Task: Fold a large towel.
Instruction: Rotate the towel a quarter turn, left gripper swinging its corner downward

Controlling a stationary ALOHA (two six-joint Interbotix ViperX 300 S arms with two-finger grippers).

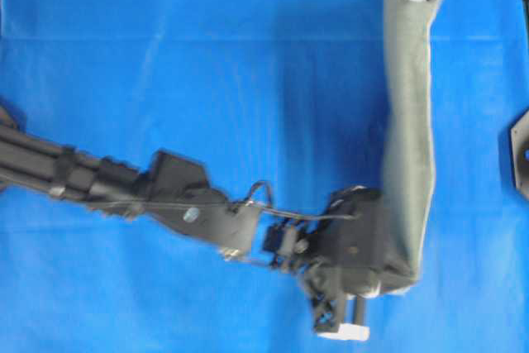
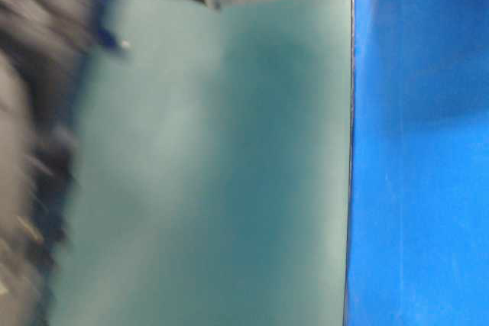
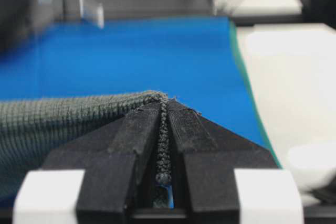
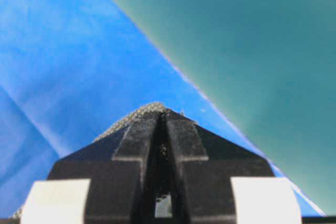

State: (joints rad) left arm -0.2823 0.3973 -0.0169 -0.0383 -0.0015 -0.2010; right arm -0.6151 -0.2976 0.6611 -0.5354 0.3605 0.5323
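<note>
Left gripper [image 3: 164,109] clamped on the towel [image 1: 409,121] hem at its near end; right gripper [image 4: 163,113] pinching the far end. Stretched as a long narrow band between both, above the blue cloth surface [image 1: 207,80].

Lying flat across the whole worktop: a bright blue cloth [image 1: 207,80], creasing faintly. Running beside its straight edge: a teal-green surface [image 2: 214,173]. Showing past that edge: a pale floor [image 3: 283,77], blurring in the wrist view.
</note>
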